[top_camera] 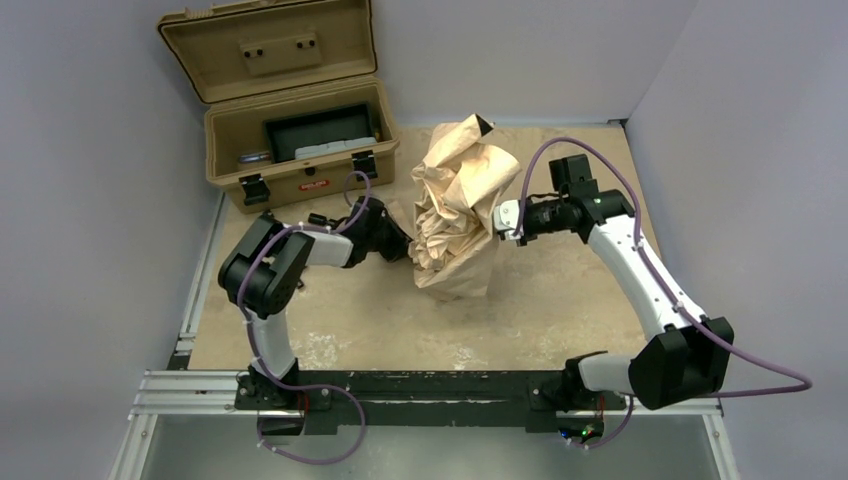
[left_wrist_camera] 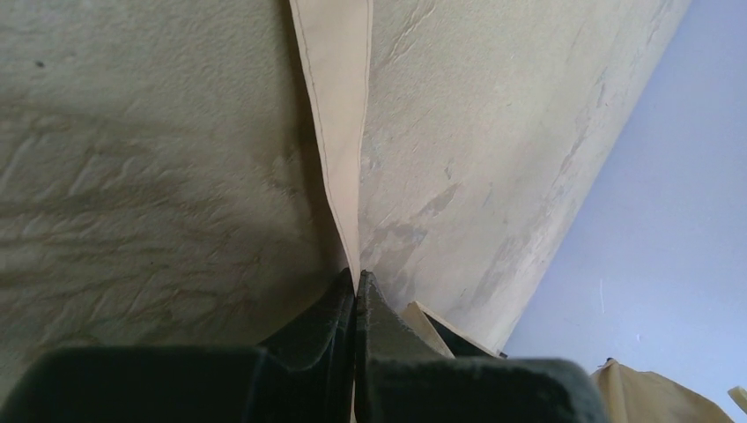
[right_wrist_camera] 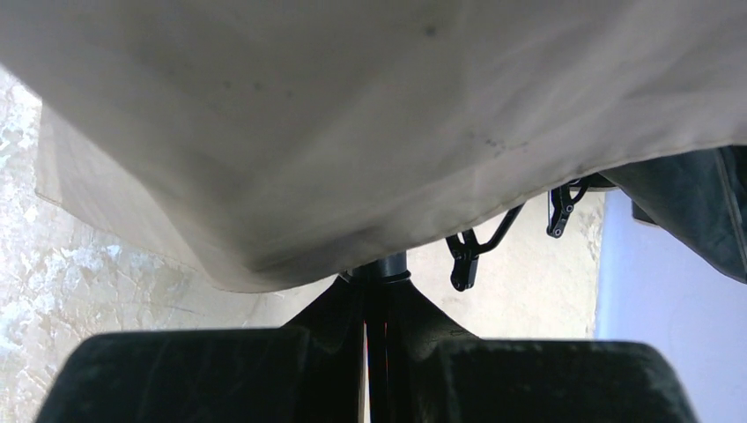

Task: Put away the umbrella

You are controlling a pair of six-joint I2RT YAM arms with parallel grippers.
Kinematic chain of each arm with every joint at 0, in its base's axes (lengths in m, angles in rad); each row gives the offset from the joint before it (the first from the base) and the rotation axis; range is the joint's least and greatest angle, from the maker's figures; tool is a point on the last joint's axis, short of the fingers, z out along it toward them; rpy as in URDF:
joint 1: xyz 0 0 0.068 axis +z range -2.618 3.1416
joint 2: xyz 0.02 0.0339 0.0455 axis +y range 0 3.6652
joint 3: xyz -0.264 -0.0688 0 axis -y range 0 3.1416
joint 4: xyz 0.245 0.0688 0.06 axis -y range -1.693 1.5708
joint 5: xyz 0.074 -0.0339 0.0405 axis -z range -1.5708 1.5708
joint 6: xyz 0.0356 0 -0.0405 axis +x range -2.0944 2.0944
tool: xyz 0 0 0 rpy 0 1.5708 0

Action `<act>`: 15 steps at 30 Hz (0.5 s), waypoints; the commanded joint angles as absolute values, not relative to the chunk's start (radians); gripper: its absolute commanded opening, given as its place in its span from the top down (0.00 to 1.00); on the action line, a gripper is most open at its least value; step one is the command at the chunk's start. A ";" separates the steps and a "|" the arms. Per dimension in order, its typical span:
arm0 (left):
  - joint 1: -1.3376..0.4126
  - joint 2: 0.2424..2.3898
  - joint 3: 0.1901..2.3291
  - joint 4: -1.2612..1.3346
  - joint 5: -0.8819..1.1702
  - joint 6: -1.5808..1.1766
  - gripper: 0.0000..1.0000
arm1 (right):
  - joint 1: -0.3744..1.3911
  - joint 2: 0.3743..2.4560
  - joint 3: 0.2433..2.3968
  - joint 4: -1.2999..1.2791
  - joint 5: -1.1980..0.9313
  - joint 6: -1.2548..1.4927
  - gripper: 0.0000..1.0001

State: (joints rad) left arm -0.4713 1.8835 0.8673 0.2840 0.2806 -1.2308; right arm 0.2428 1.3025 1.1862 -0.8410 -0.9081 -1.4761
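Note:
The umbrella [top_camera: 458, 205] stands as a crumpled beige heap in the middle of the table. My left gripper [top_camera: 400, 244] reaches into its lower left side. In the left wrist view this gripper [left_wrist_camera: 355, 284] is shut on a narrow beige fabric edge [left_wrist_camera: 339, 106] that runs up from the fingertips. My right gripper [top_camera: 500, 221] presses into the heap from the right. In the right wrist view it [right_wrist_camera: 381, 275] is shut on the umbrella's dark shaft, just under the canopy fabric [right_wrist_camera: 352, 123]. Thin dark ribs [right_wrist_camera: 471, 248] hang beside it. The handle is hidden.
A tan hard case [top_camera: 300, 150] stands open at the back left, lid up, with a dark tray inside. Grey walls close in the table on the left, back and right. The arm bases sit on a black rail [top_camera: 420, 392] at the near edge.

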 commanded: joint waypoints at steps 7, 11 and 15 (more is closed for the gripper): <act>-0.474 1.840 0.832 0.365 0.293 -1.267 1.00 | 0.238 1.260 1.287 -0.723 -0.963 -1.292 1.00; -0.473 1.865 0.870 0.365 0.322 -1.265 1.00 | 0.240 1.263 1.308 -0.925 -1.031 -1.438 1.00; -0.474 1.898 0.927 0.358 0.344 -1.251 1.00 | 0.265 1.292 1.326 -1.176 -1.044 -1.640 1.00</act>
State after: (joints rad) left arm -0.4721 1.8812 0.8539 0.3241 0.3103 -1.2491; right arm 0.2440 1.3003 1.2659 -0.9367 -0.9386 -1.4506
